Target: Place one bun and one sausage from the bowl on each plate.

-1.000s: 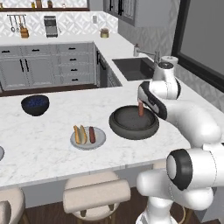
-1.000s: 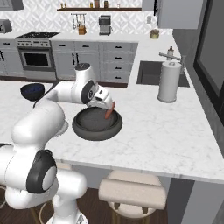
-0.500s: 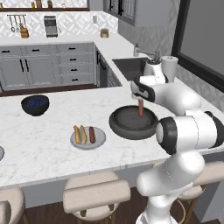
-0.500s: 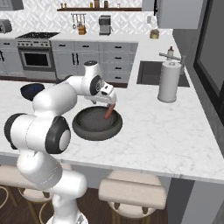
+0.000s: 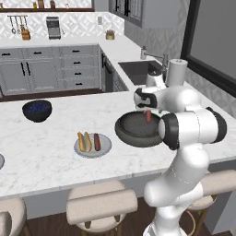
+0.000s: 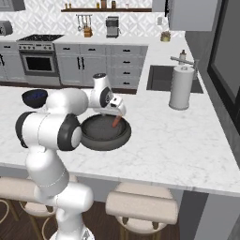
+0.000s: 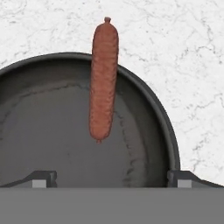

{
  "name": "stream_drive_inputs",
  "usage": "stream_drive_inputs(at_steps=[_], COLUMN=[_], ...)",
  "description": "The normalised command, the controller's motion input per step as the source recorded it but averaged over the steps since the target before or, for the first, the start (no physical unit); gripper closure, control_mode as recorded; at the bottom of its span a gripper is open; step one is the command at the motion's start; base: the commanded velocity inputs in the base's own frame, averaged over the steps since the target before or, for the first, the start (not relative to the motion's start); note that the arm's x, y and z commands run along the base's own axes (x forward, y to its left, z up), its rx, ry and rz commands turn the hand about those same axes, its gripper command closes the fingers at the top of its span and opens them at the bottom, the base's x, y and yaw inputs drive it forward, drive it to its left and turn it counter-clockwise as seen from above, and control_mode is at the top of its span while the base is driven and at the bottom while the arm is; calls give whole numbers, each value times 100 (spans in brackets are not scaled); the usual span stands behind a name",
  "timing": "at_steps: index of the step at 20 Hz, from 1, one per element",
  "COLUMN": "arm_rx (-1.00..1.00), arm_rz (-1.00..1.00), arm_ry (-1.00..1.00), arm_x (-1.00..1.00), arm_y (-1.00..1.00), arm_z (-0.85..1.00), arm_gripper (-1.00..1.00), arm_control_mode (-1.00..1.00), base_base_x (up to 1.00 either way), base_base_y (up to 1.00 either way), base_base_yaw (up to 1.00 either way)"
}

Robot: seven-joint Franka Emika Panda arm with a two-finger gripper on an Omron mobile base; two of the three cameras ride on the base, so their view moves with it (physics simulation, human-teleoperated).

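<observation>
Going left to right from the wide, shallow dark grey bowl (image 5: 138, 130), which we take as our landmark: far to its left on the white marble counter (image 5: 50, 161) sits a smaller, deeper blue-black bowl (image 5: 37, 110). Nearer, just left of the wide bowl, lies a flat round light-grey plate (image 5: 92, 145) carrying a golden-orange bun (image 5: 83, 141) and a slim red-brown sausage (image 5: 97, 142) side by side, so we judge that plate served.

In the wide bowl, one more red-brown sausage (image 7: 103, 78) leans with its far end propped over the rim, its near end down on the bowl floor. We see our tool (image 7: 111, 177) hovering just above the bowl's inside, its two dark tips spread wide apart and gripping nothing, lined up to either side of that sausage, presumably so they can close across it.

Right of the bowl, well apart, a white paper-towel roll (image 6: 181, 87) stands beside the sink (image 6: 161, 78).
</observation>
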Motion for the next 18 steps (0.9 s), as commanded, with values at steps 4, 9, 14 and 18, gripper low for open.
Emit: stream_drive_inputs(at_steps=[4, 9, 14, 18], arm_rx=[0, 0, 0, 0], arm_rz=[2, 3, 3, 1], arm_ry=[0, 0, 0, 1], arm_x=[28, 30, 30, 9], arm_y=[0, 0, -6, -16], arm_z=[-20, -28, -19, -25], arm_gripper=[-100, -100, -100, -100], arm_control_mode=[-100, -100, -100, -100], base_base_x=[0, 0, 0, 0], base_base_y=[0, 0, 0, 0], base_base_yaw=[0, 0, 0, 0])
